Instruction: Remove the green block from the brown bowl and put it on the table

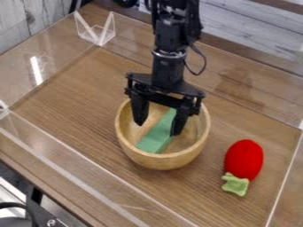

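The brown bowl (133, 146) sits at the middle of the table (71, 102). Inside it the green block (155, 137) lies slanted, its upper end hidden behind my gripper. My gripper (161, 117) points straight down into the bowl, open, with one black finger (141, 110) left of the block and the other to its right. The fingertips reach below the rim and straddle the block's upper end. I cannot tell whether they touch it.
A red rounded toy (244, 158) with a small green leaf (235, 184) lies right of the bowl. Clear acrylic walls (35, 62) ring the tabletop. A clear folded stand (95, 28) sits at the back left.
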`<state>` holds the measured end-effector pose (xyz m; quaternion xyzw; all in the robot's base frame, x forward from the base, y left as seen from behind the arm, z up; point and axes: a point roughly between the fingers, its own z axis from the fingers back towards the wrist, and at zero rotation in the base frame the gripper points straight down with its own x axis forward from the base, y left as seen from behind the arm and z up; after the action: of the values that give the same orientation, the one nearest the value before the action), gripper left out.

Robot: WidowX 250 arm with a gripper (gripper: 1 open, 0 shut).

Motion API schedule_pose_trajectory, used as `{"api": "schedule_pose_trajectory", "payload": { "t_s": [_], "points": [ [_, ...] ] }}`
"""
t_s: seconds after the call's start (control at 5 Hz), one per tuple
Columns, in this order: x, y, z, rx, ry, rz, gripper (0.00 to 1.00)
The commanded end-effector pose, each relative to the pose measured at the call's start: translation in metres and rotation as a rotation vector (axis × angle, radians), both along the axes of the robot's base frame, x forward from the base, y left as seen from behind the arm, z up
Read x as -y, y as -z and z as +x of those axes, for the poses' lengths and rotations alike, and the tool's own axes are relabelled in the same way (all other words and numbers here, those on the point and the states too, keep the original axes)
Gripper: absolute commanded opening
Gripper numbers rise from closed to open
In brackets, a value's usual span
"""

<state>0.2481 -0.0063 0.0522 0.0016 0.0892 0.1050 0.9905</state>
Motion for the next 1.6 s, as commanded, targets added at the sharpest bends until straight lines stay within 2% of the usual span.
{"api": "schedule_pose_trajectory", "payload": {
  "t_s": [0.0,0.2,0.4,0.8,1.2,1.4],
  "points": [
    [0.002,0.004,0.005,0.031,-0.001,0.009,1.00],
    [0.014,0.009,0.009,0.030,-0.004,0.012,0.00],
    [0.027,0.002,0.012,0.048,0.024,0.018,0.00],
    [0.015,-0.014,0.000,0.068,0.087,0.023,0.00],
    [0.010,-0.006,-0.005,0.075,0.211,0.024,0.00],
    [0.014,-0.017,0.004,0.078,0.173,0.029,0.00]
  ]
}}
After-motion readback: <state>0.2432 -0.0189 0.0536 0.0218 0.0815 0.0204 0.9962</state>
